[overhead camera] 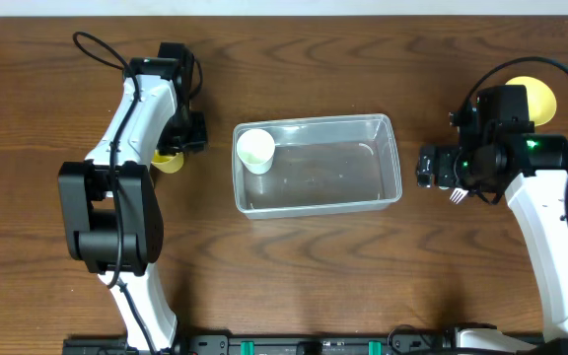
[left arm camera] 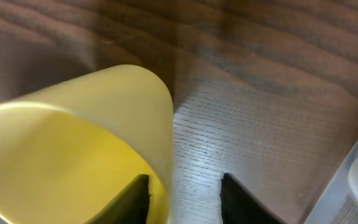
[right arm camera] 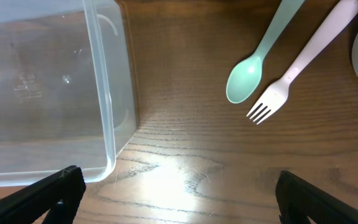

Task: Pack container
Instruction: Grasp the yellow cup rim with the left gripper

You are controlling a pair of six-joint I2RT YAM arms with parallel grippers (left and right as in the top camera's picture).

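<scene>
Wooden table [overhead camera: 363, 276]; container [overhead camera: 335, 170] sits between left fingers [left arm camera: 132, 202], parted astride yellow cup [left arm camera: 73, 149], and right fingers [right arm camera: 48, 196], spread.

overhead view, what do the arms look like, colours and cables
Both have white links with black joints. The left arm has a bulky black housing and a looping black cable. The right arm has a green light on its black wrist. The left end effector and right end effector have black fingers.

The tabletop [overhead camera: 314, 266] is dark brown with wavy wood grain. The container [overhead camera: 314, 121] is clear and colourless. The white cup [overhead camera: 255, 150] is plain; the yellow cup [left arm camera: 79, 143] is bright. The spoon [right arm camera: 257, 59] is mint green, the fork [right arm camera: 303, 59] pale pink. The arms [overhead camera: 131, 118] are white with black joints.
</scene>
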